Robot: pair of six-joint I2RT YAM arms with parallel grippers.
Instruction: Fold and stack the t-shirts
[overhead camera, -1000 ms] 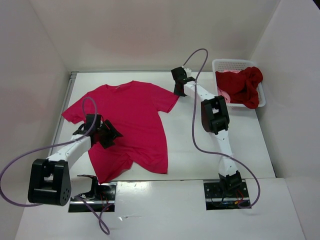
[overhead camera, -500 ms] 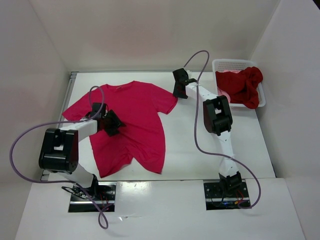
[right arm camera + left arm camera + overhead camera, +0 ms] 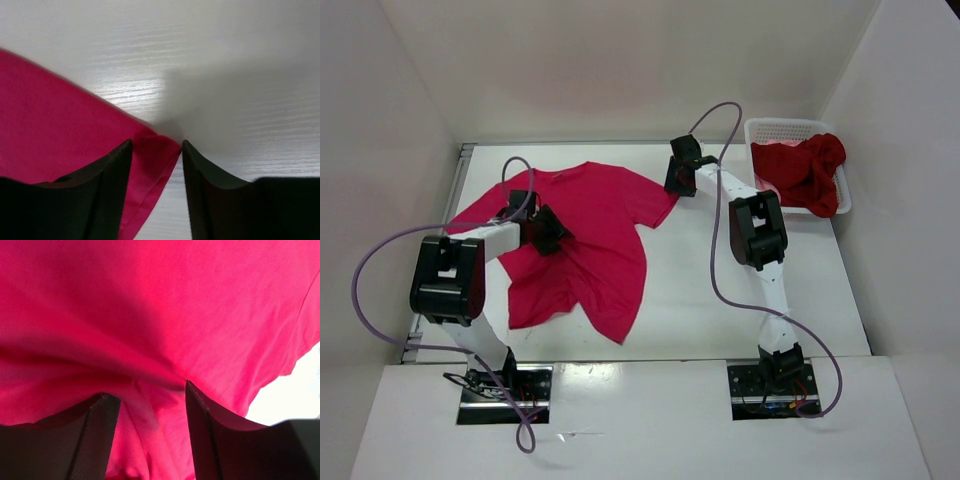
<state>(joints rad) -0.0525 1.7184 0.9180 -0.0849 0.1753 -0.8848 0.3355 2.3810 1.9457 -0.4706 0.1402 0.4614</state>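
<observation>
Counting from the left, I find nothing folded or stacked yet: the magenta shirt [image 3: 605, 215] lies spread but rumpled on the counter [image 3: 720, 290], and my left end effector [image 3: 548, 232] sits over its left part, jaws apart, with cloth bunched between them but not clamped as far as I can tell. My right end effector [image 3: 672, 185] is at the shirt's right sleeve tip, jaws apart astride the corner without pinching it. Further right the basket [image 3: 780, 123] holds the red shirt [image 3: 805, 170] heaped over a sliver of the pale shirt [image 3: 769, 192], so I count three shirts, one basket and two end effectors, and I judge that all the folding is left to do.
</observation>
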